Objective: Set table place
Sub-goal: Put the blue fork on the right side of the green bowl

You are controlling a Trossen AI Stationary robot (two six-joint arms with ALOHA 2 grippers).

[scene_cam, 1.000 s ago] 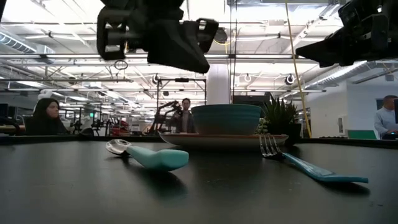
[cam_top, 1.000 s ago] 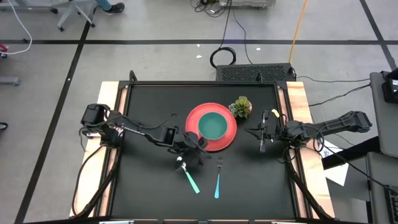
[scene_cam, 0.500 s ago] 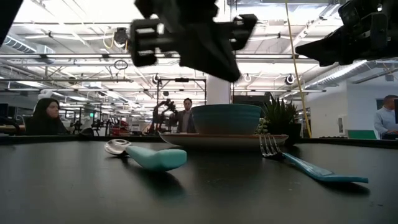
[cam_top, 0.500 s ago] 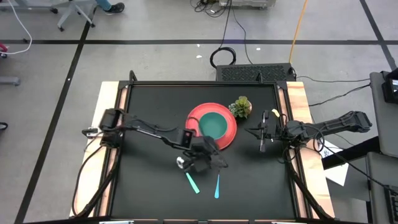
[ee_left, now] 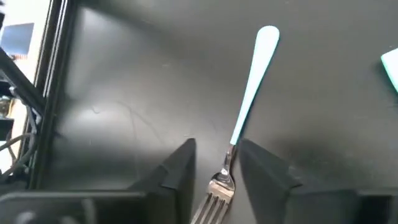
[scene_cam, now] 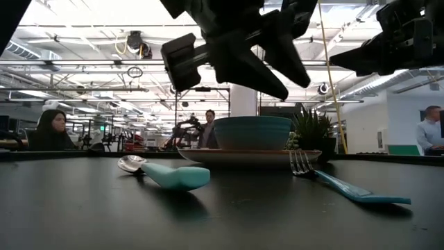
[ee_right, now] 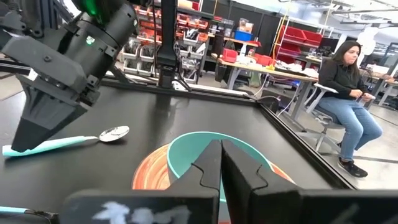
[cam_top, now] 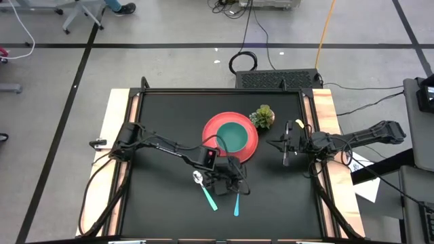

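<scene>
The flat red plate (cam_top: 249, 152) lies at the middle of the black table (cam_top: 163, 122) with a teal bowl (cam_top: 232, 137) on it. A teal-handled fork (ee_left: 249, 93) and a teal-handled spoon (cam_top: 207, 193) lie flat on the table in front of the plate. My left gripper (ee_left: 217, 144) is open and hangs above the fork's tine end (ee_left: 214, 190), one finger on either side of the neck, clear of the table in the low view (scene_cam: 295, 89). My right gripper (cam_top: 272, 144) is shut and empty, held in the air to the right of the plate.
A small potted plant (cam_top: 263, 116) stands just behind and to the right of the plate. The spoon lies to the left of the fork with its bowl (cam_top: 197, 177) toward the plate. People sit and stand in the room beyond the table.
My left gripper has swung from above the spoon toward the table's right edge and a little toward the near edge, and has turned, so that it now hangs over the fork. The fork, spoon, plate and bowl have stayed put.
</scene>
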